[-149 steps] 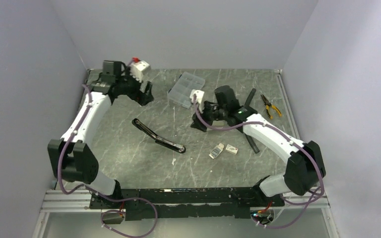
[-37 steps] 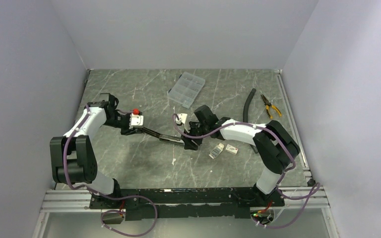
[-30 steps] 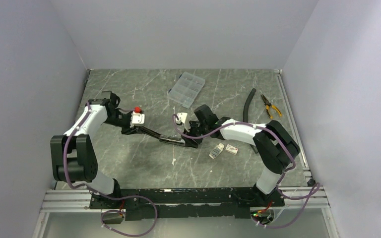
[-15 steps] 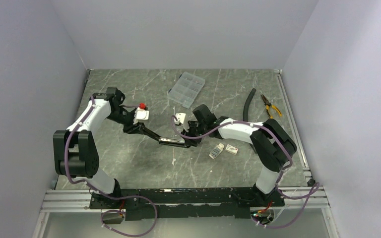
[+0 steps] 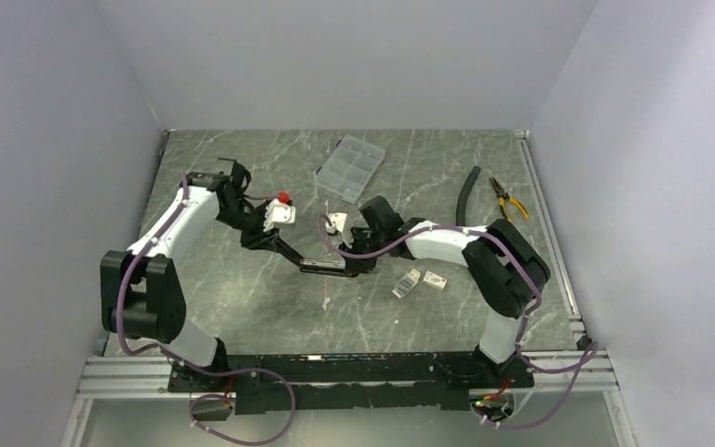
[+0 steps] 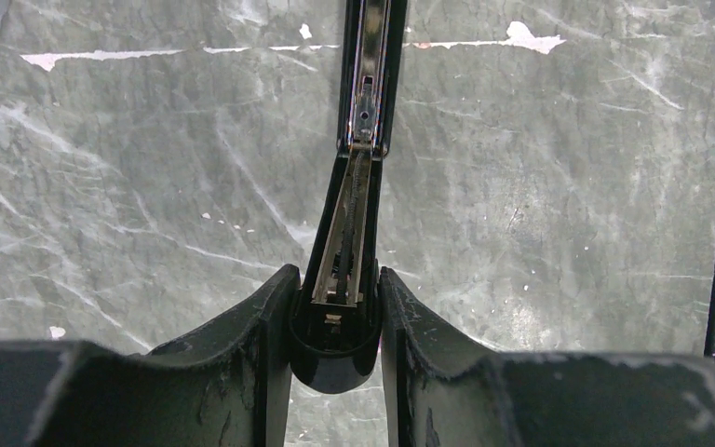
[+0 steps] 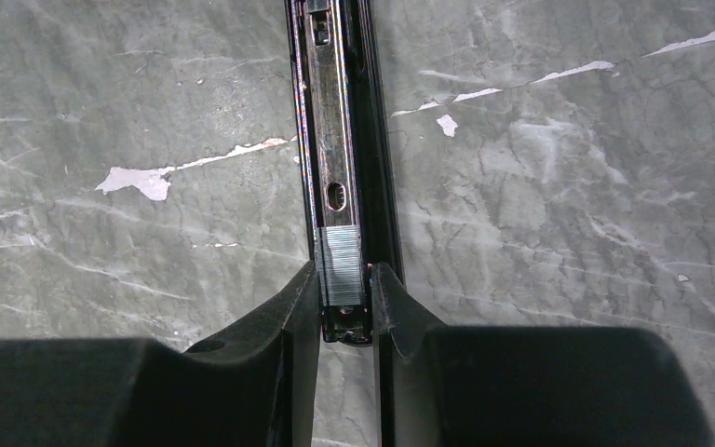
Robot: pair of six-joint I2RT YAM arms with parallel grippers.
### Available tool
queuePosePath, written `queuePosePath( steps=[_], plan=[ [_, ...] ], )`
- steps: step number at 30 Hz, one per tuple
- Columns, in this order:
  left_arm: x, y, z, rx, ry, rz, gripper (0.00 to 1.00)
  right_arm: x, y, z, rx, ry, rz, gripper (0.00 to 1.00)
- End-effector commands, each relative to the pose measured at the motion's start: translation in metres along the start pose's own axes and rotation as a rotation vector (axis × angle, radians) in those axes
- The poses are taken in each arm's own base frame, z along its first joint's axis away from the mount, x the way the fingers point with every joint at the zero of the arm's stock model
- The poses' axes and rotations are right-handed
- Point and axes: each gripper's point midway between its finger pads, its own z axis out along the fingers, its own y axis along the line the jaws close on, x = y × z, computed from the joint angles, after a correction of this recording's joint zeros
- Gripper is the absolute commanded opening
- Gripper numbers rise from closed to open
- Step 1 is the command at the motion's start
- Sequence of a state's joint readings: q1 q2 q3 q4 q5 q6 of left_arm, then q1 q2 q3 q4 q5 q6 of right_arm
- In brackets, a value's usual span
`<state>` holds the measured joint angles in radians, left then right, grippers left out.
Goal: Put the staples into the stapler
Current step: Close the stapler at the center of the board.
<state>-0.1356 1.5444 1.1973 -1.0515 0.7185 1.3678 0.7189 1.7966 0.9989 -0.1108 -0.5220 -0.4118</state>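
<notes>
The black stapler (image 5: 321, 265) lies opened out at mid-table. My left gripper (image 6: 335, 317) is shut on the rounded end of its black top arm (image 6: 333, 358), which rises off the table, and the hinge and metal channel run away ahead. My right gripper (image 7: 344, 298) is shut on the far end of the magazine (image 7: 332, 140). A short silvery strip of staples (image 7: 340, 265) sits in the channel just in front of its fingers (image 7: 284, 345). In the top view the two grippers (image 5: 270, 237) (image 5: 358, 264) hold opposite ends of the stapler.
The white staple box's sleeve (image 5: 408, 282) and tray (image 5: 436, 279) lie right of the stapler. A small white bit (image 5: 326, 303) lies in front. A clear compartment case (image 5: 349, 168) stands behind, with a black hose (image 5: 467, 191) and orange-handled pliers (image 5: 505, 197) at back right.
My left gripper has swung back and to the right, lifting the stapler's top arm to a steeper angle. My right gripper's jaws have narrowed onto the magazine end.
</notes>
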Motion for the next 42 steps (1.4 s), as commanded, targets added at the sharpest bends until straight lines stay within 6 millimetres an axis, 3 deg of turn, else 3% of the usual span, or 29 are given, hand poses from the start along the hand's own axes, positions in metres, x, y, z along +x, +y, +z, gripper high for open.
queuePosePath(
  steps=[1, 21, 42],
  plan=[
    [-0.024, -0.007, -0.001, -0.006, -0.028, -0.011, 0.03, -0.016, -0.008, 0.005, 0.021, -0.05, -0.006, 0.07],
    [-0.085, -0.002, 0.035, -0.067, -0.246, -0.069, 0.03, -0.013, -0.006, 0.005, 0.027, -0.125, 0.017, 0.04],
    [-0.083, -0.021, 0.078, -0.015, -0.269, -0.086, 0.03, -0.004, -0.008, 0.005, 0.04, -0.179, 0.078, 0.05]
  ],
)
